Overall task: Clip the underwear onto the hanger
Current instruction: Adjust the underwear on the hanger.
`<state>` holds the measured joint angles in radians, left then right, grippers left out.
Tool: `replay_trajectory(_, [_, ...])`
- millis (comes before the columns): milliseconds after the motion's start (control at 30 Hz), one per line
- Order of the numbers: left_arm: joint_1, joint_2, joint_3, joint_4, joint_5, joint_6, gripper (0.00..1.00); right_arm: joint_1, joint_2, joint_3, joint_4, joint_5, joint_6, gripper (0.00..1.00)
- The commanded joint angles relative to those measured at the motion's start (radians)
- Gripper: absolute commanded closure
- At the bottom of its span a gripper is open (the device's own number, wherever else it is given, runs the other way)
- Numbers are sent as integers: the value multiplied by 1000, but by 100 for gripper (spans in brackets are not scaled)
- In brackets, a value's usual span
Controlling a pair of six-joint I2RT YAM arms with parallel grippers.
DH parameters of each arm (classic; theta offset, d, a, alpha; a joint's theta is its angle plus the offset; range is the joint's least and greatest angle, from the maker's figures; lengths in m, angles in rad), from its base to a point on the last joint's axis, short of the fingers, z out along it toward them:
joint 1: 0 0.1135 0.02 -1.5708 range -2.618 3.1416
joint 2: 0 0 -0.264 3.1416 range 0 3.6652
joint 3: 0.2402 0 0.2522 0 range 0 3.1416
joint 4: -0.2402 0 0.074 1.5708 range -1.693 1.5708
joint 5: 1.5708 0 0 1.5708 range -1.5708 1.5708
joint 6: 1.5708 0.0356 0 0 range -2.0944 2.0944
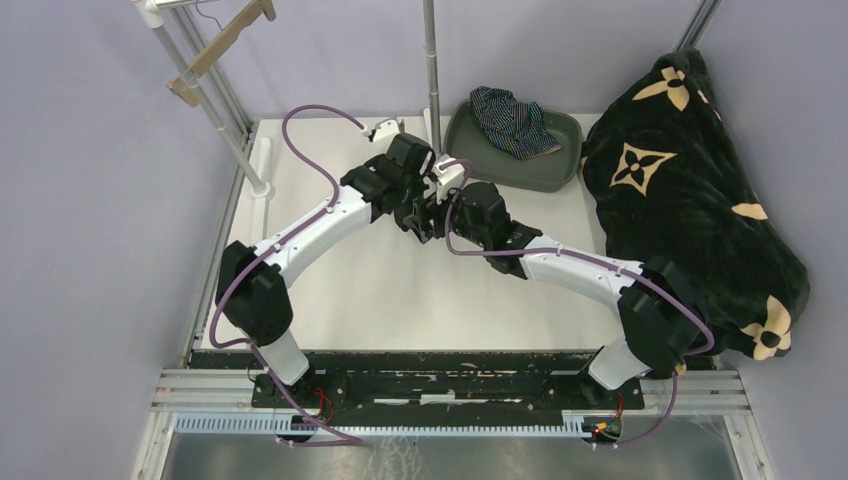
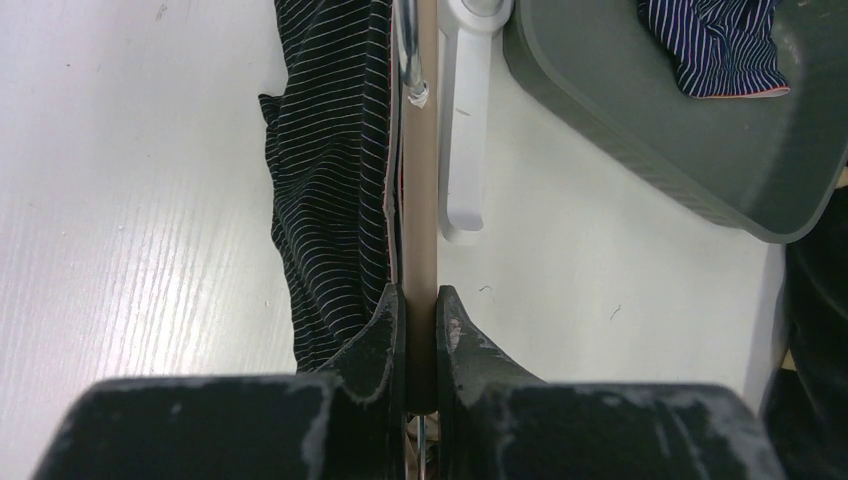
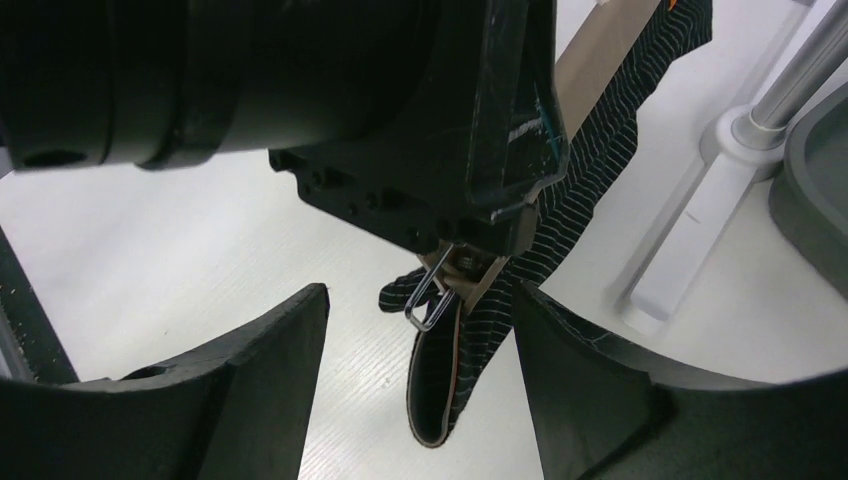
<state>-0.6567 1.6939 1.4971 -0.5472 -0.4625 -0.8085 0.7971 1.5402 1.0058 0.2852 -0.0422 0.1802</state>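
The pinstriped underwear (image 2: 330,200) is draped along the hanger (image 2: 420,200), just left of the left pincer (image 2: 420,330), which is clamped tight on the wooden bar (the cloth stays outside its fingers). The right pincer (image 3: 420,295) is closing and still empty, and the wire clip (image 3: 430,298) is seen just ahead between its fingers. The navy underwear (image 2: 715,45) is lying in the grey tray (image 2: 640,130), ahead-right of the left pincer.

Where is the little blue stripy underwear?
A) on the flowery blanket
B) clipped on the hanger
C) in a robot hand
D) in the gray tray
D: the navy underwear lies bunched inside the tray.
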Motion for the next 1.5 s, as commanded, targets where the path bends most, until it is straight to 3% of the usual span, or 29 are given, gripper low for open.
replay_trajectory(0, [-10,-9,52,34,-41,-35,97,7,28,64,74,44,-41,25])
replay_trajectory(300, [-24,-6,59,34,-35,-36,97,10,71,59,132,118,-51,32])
replay_trajectory(933, [-40,2,81,34,-36,-33,97,10,90,50,144,217,-59,63])
replay_trajectory(1167, [-39,1,91,43,-42,-15,96,10,82,39,129,255,-60,66])
replay_trajectory(1233, [-40,-1,95,43,-53,-12,94,10,80,35,123,266,-61,66])
replay_trajectory(1333, [-40,-4,97,49,-66,-5,70,10,78,31,114,282,-60,66])
replay_trajectory(1467, [-40,-5,95,62,-72,1,67,11,81,25,106,297,-57,67])
